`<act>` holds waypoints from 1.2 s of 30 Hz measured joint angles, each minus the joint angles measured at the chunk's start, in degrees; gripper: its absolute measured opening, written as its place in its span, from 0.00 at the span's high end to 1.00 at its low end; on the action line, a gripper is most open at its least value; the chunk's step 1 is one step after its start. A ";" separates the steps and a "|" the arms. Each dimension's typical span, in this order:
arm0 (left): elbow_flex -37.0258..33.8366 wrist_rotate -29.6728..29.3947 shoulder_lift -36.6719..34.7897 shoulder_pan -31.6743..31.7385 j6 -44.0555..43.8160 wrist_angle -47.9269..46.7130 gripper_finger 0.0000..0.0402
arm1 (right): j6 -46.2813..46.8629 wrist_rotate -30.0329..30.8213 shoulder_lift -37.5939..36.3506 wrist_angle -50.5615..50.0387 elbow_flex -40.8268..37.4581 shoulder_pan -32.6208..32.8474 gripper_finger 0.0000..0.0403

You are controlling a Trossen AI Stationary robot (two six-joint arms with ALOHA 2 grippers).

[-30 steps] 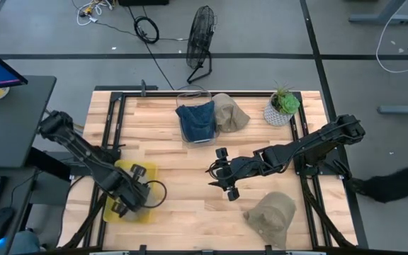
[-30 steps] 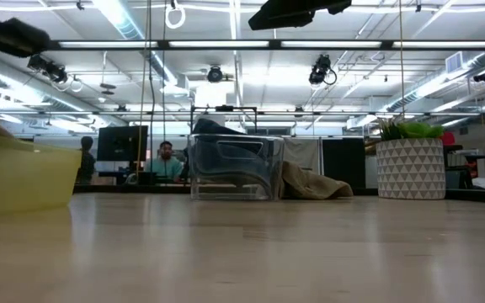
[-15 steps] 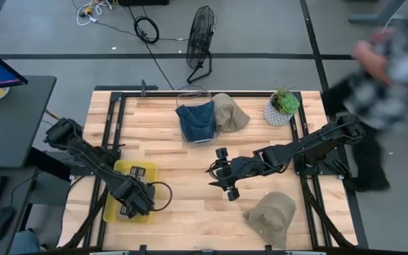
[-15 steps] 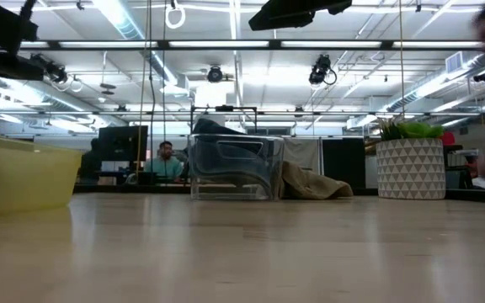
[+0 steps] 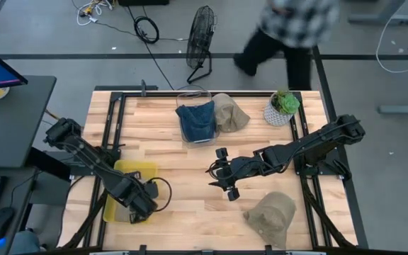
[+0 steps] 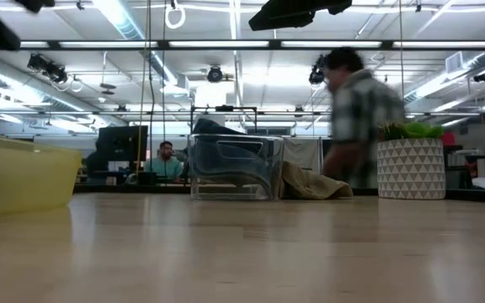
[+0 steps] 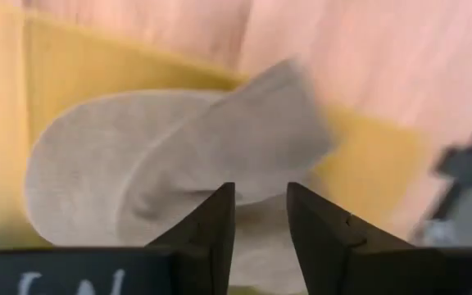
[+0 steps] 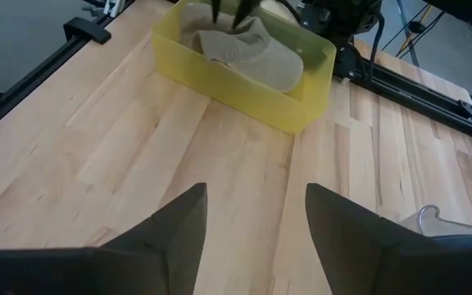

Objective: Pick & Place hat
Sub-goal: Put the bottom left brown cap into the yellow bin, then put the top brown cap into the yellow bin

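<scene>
A tan hat (image 7: 179, 156) lies in the yellow bin (image 5: 129, 170) at the table's near left. It also shows in the right wrist view (image 8: 248, 49). My left gripper (image 5: 144, 205) hangs just above the hat (image 7: 260, 192), fingers pointing down with a narrow gap. I cannot see it touching the cloth. My right gripper (image 5: 220, 176) is open and empty above the middle of the table (image 8: 255, 192), facing the bin. A second tan hat (image 5: 271, 214) lies on the table's near right.
At the far edge stand a clear bin (image 5: 195, 120) with blue cloth, a third tan hat (image 5: 231, 113) leaning on it, and a potted plant (image 5: 283, 106). A person (image 5: 296, 21) walks behind the table. Bare wood lies between the bins.
The tan hat that showed above the yellow bin's rim in the low view has dropped out of sight into the bin. My left arm has then moved a little across the bin. A person has walked from the table's right side round to behind its far edge.
</scene>
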 joint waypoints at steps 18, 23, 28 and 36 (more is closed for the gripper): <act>2.68 -0.84 8.04 -0.68 0.19 2.02 0.99 | 0.00 -0.03 0.00 0.00 0.00 0.03 0.47; 2.68 1.77 11.45 -1.28 -0.22 1.78 0.99 | 0.00 -0.03 0.00 0.00 0.00 0.05 0.47; 2.60 1.74 14.22 -1.28 0.14 3.43 0.99 | 0.96 -0.43 0.00 -0.80 0.00 0.05 0.47; 7.71 -0.55 10.55 -1.30 -1.11 -1.66 0.99 | 1.75 0.70 0.00 -3.56 0.00 1.27 0.47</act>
